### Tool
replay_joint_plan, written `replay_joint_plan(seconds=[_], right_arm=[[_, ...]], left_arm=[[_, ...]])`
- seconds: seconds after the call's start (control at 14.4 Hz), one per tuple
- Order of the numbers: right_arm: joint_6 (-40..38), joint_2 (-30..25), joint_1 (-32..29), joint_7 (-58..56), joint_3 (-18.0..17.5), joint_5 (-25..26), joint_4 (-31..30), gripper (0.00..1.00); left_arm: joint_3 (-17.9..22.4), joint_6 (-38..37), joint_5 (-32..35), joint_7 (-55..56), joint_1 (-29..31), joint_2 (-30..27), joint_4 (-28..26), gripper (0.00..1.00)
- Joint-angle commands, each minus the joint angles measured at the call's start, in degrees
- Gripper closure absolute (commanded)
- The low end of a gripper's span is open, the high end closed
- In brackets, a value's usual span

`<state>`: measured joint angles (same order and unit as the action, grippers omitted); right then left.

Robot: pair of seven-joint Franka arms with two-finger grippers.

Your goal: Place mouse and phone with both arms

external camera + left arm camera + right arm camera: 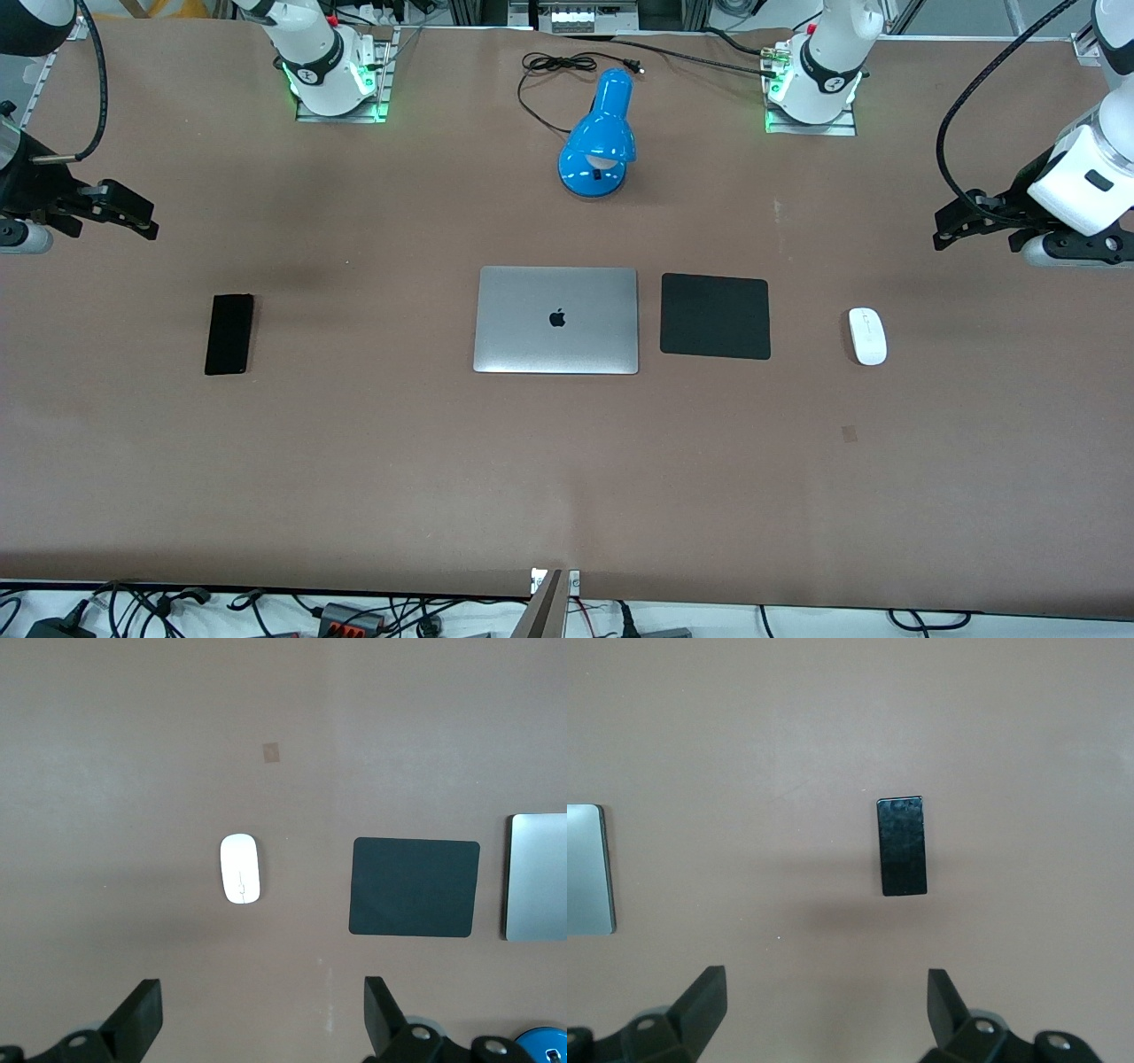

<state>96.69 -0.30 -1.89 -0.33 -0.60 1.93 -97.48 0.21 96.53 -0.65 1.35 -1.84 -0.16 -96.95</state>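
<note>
- The mouse [867, 336] [240, 869] is plain white with a thin grey centre line; it lies on the table below the left gripper [955, 223] [262, 1020], which is black with its fingers spread wide.
- The phone [229, 334] [902, 846] is glossy black, below the right gripper [133, 215] [826, 1010], also black and spread wide.
- The table [567, 478] is a uniform matte brown.
- The mouse pad [715, 316] [414, 887] is flat black, unpatterned.
- The laptop [556, 320] is silver with a black logo.
- The lamp [599, 136] is bright blue with a black cord.
- The arms are white with black bands; the arm bases [335, 75] glow green.
</note>
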Motion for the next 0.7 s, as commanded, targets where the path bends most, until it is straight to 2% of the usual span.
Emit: replay_joint_plan(seconds=[0.0,0.42,0.63], right_arm=[[1.12,2.05,-0.48,-0.2,-0.46,-0.26,0.1,0.0],[7.27,11.88,-1.88,-0.11,-0.19,0.8,-0.43,0.0],[9.56,16.98,-2.41,-0.11,-0.1,0.89,-0.43,0.0]], left_arm=[[-0.13,-1.43,1.09,0.58,-0.27,0.95,2.12,0.0],[-0.13,-1.69,1.09,0.41,-0.09,1.13,2.03,0.0],[-0.04,-7.56,1.09,0.49,-0.09,3.23,1.94,0.0]])
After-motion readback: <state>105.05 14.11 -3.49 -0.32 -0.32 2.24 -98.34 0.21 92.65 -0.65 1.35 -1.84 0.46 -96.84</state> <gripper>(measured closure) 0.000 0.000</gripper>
